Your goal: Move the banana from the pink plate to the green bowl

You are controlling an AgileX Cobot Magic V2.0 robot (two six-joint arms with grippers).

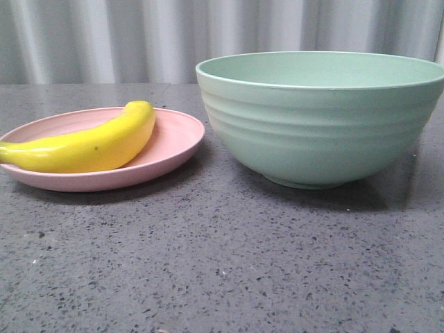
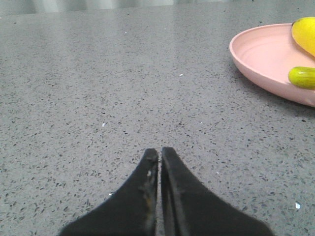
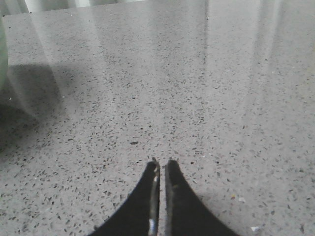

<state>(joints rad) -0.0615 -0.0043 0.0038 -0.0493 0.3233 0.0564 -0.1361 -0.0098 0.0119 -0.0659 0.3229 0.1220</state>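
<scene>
The yellow banana [image 1: 90,144] lies on the pink plate [image 1: 177,135] at the left of the front view. The green bowl [image 1: 322,118] stands upright to the plate's right, apart from it. No gripper shows in the front view. In the left wrist view my left gripper [image 2: 160,151] is shut and empty over bare table, with the plate [image 2: 261,56] and the banana [image 2: 304,34], its greenish stem end nearer, off to one side. In the right wrist view my right gripper [image 3: 162,163] is shut and empty over bare table; a sliver of the bowl [image 3: 2,59] shows at the edge.
The table [image 1: 222,263] is dark grey speckled stone. A pale corrugated wall [image 1: 139,38] runs along its far edge. The bowl casts a shadow [image 3: 24,98] on the table in the right wrist view.
</scene>
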